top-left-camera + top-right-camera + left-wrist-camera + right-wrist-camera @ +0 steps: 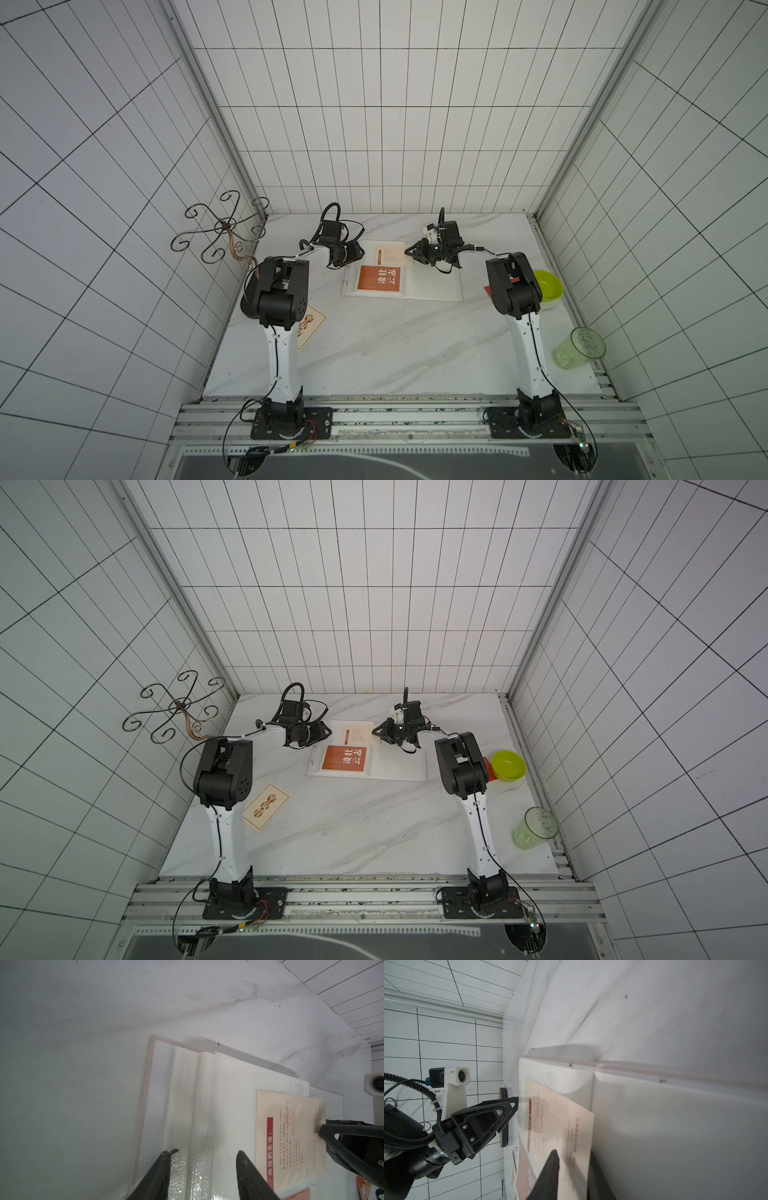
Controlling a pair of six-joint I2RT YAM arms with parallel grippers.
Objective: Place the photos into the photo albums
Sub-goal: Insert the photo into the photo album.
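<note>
Right claw (573,1152): jaws a little apart, astride the gutter-side edge of the cream photo (560,1122); we see no clear pinch. The photo lies on the far half of the open album's (432,282) left page. Its long axis runs across the page toward the left claw (205,1152), which hangs wide apart at the album's outer edge. The right arm is nearer. An orange photo (379,278) lies just nearside. A spare cream photo (266,808) lies on the worktop (374,353). The bowl (548,284) and cup (579,347) are well apart.

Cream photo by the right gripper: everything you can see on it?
The cream photo is a thin card with a red strip of white Chinese characters and small text lines. It lies on the open photo album's left page, beyond the orange photo, its spine-side edge seemingly lifted. The right gripper's fingers straddle that edge; grip unclear.
</note>
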